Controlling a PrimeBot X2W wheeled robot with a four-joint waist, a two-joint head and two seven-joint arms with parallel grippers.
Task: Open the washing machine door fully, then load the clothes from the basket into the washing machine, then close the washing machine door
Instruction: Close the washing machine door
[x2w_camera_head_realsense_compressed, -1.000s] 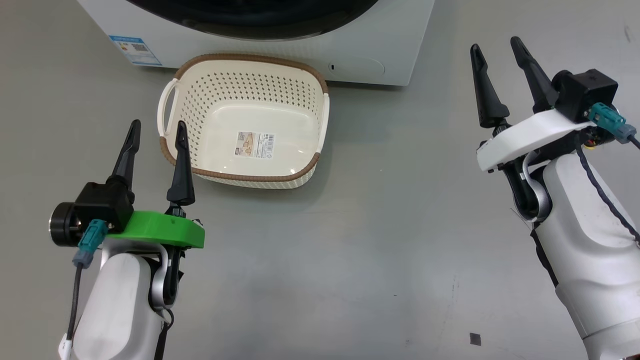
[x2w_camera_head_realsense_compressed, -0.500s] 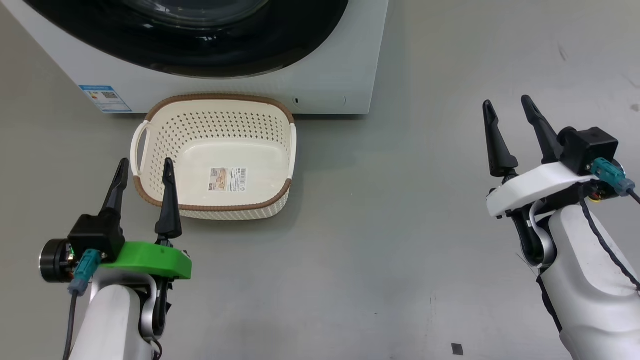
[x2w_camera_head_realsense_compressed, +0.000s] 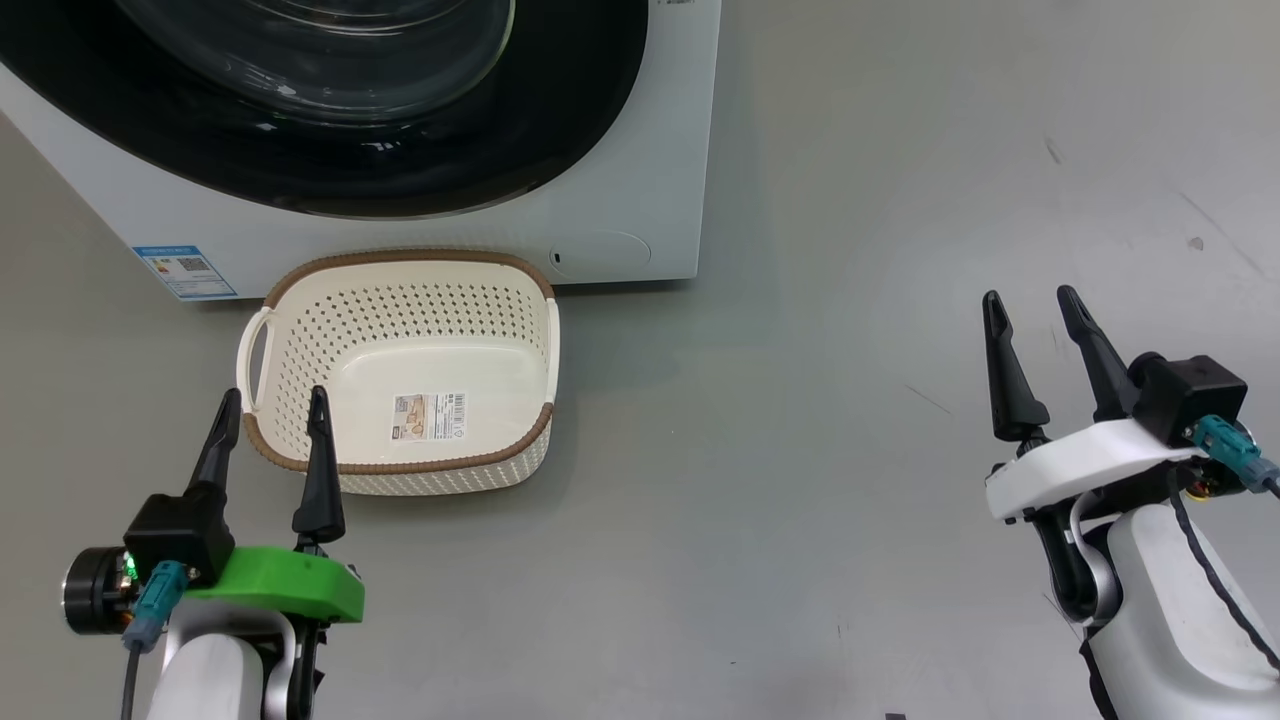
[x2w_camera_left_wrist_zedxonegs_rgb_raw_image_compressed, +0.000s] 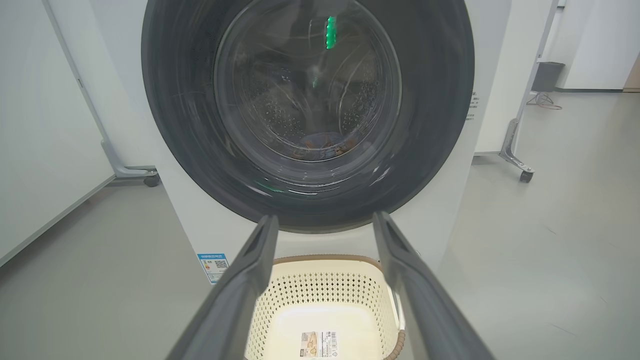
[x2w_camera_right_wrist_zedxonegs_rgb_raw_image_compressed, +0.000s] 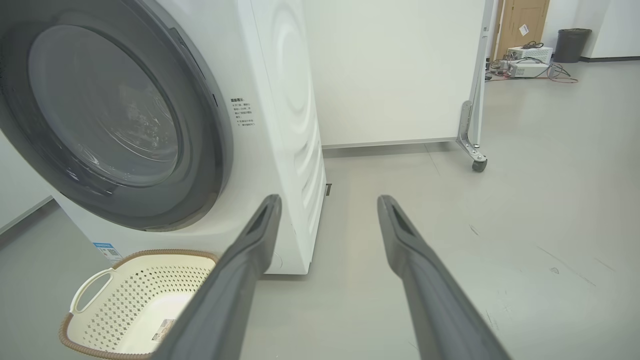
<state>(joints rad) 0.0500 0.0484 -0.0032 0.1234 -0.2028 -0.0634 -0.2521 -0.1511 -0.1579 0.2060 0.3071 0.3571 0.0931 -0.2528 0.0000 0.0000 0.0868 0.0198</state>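
The setting is an indoor robotics test lab or similar open work hall. The washing machine (x2w_camera_right_wrist_zedxonegs_rgb_raw_image_compressed: 280, 125) stands free on a smooth grey floor (x2w_camera_right_wrist_zedxonegs_rgb_raw_image_compressed: 525, 210), just ahead and to the left of the right gripper (x2w_camera_right_wrist_zedxonegs_rgb_raw_image_compressed: 328, 198). Beyond that gripper's fingertips a white mobile partition panel (x2w_camera_right_wrist_zedxonegs_rgb_raw_image_compressed: 400, 75) rides on a metal foot with a caster (x2w_camera_right_wrist_zedxonegs_rgb_raw_image_compressed: 479, 164); farther ahead and to the right lie equipment boxes with loose cables (x2w_camera_right_wrist_zedxonegs_rgb_raw_image_compressed: 530, 52), a dark waste bin (x2w_camera_right_wrist_zedxonegs_rgb_raw_image_compressed: 572, 44) and a wooden door (x2w_camera_right_wrist_zedxonegs_rgb_raw_image_compressed: 522, 20). To the left of the left gripper (x2w_camera_left_wrist_zedxonegs_rgb_raw_image_compressed: 325, 216), a second white panel (x2w_camera_left_wrist_zedxonegs_rgb_raw_image_compressed: 45, 115) sits on a castered foot (x2w_camera_left_wrist_zedxonegs_rgb_raw_image_compressed: 150, 178).
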